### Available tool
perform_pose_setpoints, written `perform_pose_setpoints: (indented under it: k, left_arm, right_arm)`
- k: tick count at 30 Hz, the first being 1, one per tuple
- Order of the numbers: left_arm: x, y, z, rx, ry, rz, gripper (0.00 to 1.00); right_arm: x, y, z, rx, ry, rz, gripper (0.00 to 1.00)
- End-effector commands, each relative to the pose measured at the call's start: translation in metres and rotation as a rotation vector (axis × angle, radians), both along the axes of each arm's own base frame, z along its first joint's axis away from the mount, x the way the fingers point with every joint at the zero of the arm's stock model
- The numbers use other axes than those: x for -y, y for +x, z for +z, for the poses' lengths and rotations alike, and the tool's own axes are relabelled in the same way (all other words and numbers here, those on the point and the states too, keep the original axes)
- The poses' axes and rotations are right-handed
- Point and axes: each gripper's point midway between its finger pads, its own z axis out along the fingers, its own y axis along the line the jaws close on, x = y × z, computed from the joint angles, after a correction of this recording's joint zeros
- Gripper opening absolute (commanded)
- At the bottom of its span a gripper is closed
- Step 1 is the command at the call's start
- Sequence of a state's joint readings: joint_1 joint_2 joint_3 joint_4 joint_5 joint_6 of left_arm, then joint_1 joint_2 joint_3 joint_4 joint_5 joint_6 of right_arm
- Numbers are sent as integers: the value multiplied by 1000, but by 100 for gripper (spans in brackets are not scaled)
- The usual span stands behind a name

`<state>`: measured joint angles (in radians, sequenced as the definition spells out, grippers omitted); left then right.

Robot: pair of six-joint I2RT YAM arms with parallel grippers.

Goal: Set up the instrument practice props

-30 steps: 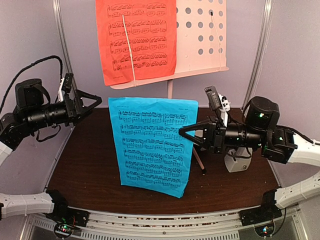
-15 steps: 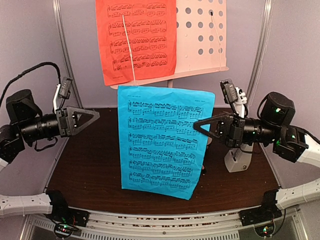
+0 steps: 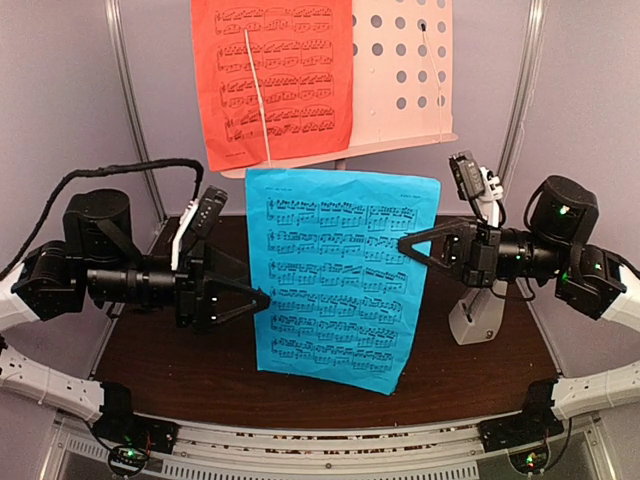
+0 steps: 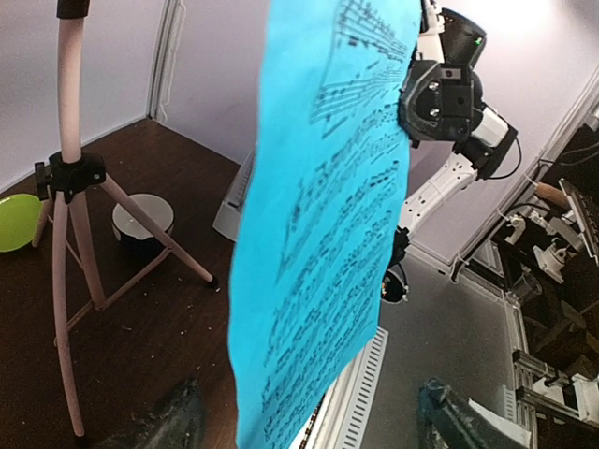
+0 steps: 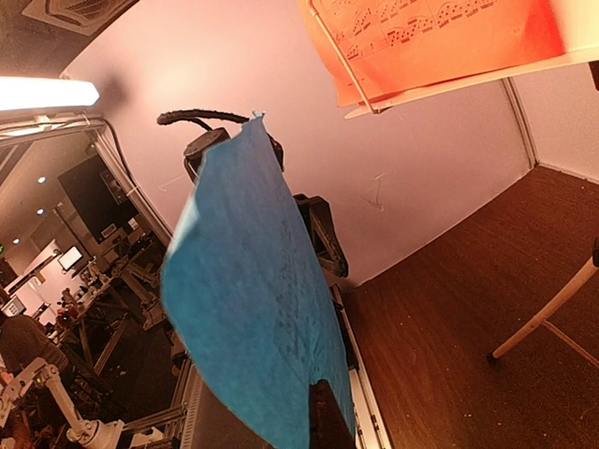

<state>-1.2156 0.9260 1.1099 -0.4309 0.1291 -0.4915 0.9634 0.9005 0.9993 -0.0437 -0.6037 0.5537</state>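
Above the worktop's middle, a blue sheet is hanging upright, with the right end effector clamping its right edge. The left end effector, fingers apart, is meeting the left edge. Pinching level with the right should keep the sheet flat for the stand at the far edge. By its legs, a green plate and white bowl are sitting, contents unclear.
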Motion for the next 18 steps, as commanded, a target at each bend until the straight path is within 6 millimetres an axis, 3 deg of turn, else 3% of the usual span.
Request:
perform_pose_setpoints:
  k: [1, 6, 10, 15, 18]
  left_arm:
    - [9, 13, 30, 96, -81, 88, 77]
    - [21, 12, 41, 132, -106, 79, 63]
    - [31, 9, 56, 168, -129, 62, 37]
    - [32, 15, 91, 200, -180, 106, 3]
    - [30, 23, 117, 232, -201, 154, 0]
  right_arm:
    - [10, -10, 22, 25, 36, 25, 0]
    - [14, -15, 26, 32, 38, 40, 0]
    - [18, -16, 30, 38, 47, 39, 0]
    - [24, -4, 39, 53, 61, -29, 0]
    - [33, 13, 46, 74, 44, -128, 0]
